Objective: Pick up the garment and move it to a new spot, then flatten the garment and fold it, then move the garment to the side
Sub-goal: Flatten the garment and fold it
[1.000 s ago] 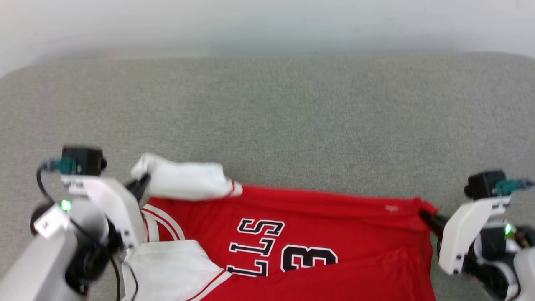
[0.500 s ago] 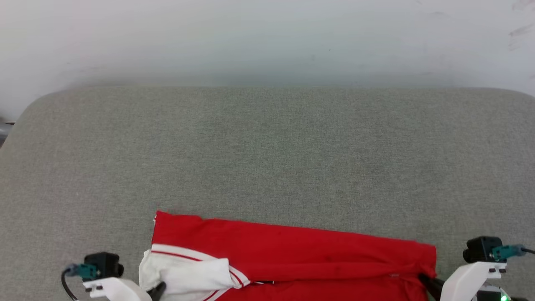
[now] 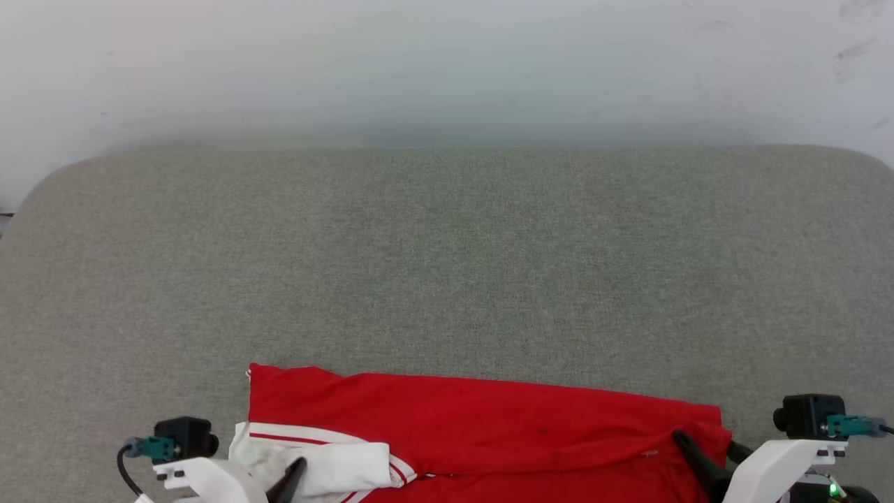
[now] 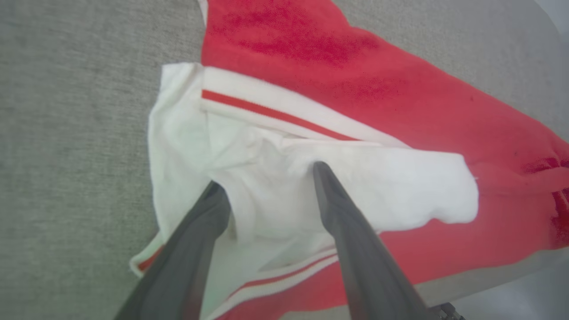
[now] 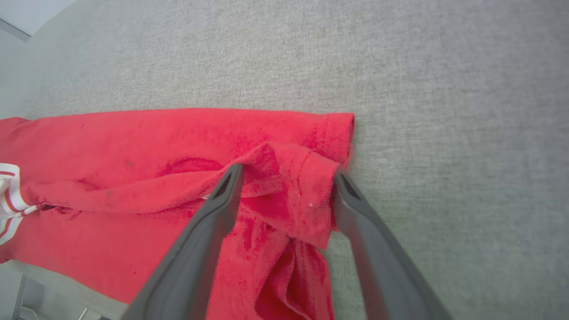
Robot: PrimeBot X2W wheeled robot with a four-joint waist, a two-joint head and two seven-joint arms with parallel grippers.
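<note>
head view: garment (image 3: pixel 489 419) on grey surface (image 3: pixel 447 265), pale wall (image 3: pixel 447 63) behind.

Folded red garment (image 3: pixel 489 426) on grey surface (image 3: pixel 447 265).

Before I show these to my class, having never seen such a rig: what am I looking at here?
A two-armed robot is folding laundry. The wide picture comes from its head camera. The other two come from cameras on its wrists, looking along each gripper's dark fingers. A red garment lies folded over on a grey padded surface. The left gripper hovers open over its white sleeve. The right gripper stands open around a bunched red corner. Neither seems to grip it.
</note>
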